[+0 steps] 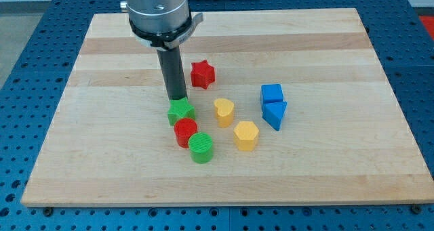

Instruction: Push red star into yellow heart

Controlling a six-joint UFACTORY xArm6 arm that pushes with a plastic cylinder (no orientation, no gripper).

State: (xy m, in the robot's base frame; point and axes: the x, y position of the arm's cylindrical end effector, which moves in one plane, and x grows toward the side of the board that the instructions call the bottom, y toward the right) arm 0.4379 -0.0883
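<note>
Look at the wooden board (102, 156) and you will see your rod coming straight down from the view's top, with my tip (178, 99) sitting just above the green star (181, 111), so close that it may be touching it. There are no jaws here at all, only a plain rod, so nothing opens or shuts and nothing is being held. The red star (202, 74) sits to the view's right of the rod and a little higher up, near it but not touching. The yellow heart (224, 112) is below the red star and a bit to the right, with bare wood between them. I think the push has not started yet, because my tip is on the wrong side of the red star and is beside a different block. For the next move you would need to bring my tip round to the top left of the red star, so the star sits between the tip and the heart. Then you could push down and a little right until they bump. Mind the green star, the red round block (185, 132) and the green round block (201, 148) close by. The other yellow block (246, 135) and the two blue blocks (273, 105) are out of the way.
</note>
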